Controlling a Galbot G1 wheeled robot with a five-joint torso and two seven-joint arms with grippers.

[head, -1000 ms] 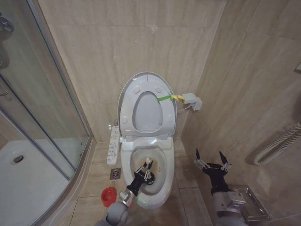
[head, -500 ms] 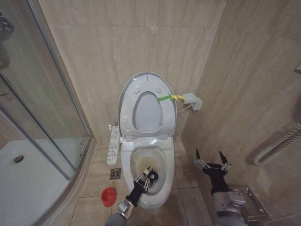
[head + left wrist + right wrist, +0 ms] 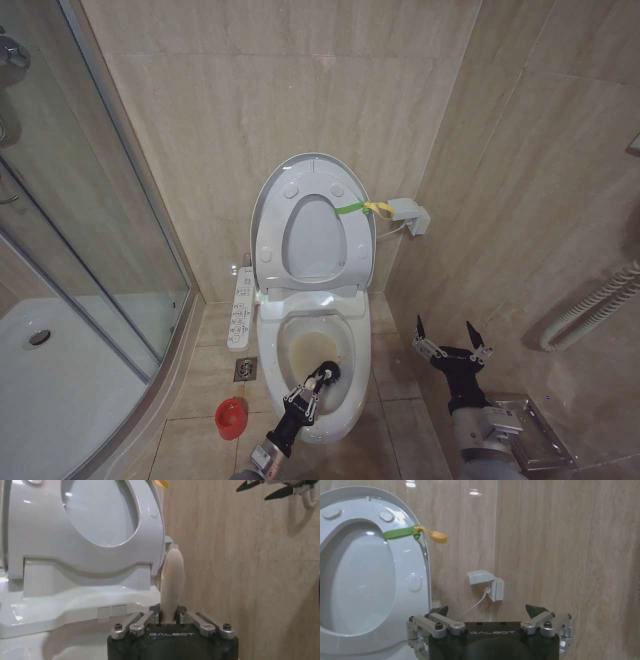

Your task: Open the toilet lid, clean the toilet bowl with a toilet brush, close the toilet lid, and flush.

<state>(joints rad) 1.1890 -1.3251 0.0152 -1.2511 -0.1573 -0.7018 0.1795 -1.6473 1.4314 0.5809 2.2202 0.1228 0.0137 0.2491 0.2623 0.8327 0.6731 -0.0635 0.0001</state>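
Observation:
The toilet lid [image 3: 311, 215] stands raised against the wall, a green-and-yellow strap [image 3: 362, 208] tied at its edge. Below it the toilet bowl [image 3: 352, 345] lies uncovered, with a brownish stain inside. My left gripper [image 3: 304, 396] hovers over the bowl's front part, shut on the toilet brush's thin white handle [image 3: 171, 579]; the brush's working end shows in the bowl. The brush's red cup base [image 3: 231, 416] sits on the floor left of the bowl. In the left wrist view, the left gripper [image 3: 170, 617] faces the lid [image 3: 100, 513]. My right gripper [image 3: 452, 346] hangs open right of the bowl, empty, and faces the wall right of the lid.
A glass shower enclosure [image 3: 95, 240] and its white tray [image 3: 60, 385] take up the left. A button panel [image 3: 240, 308] runs along the bowl's left side, a floor drain [image 3: 245, 369] beside it. A wall box [image 3: 410, 214], a corrugated hose [image 3: 590, 305] and a metal rack [image 3: 528, 436] are on the right.
My left gripper has drawn back with the brush from the middle of the bowl toward its front rim. The right arm has stayed put.

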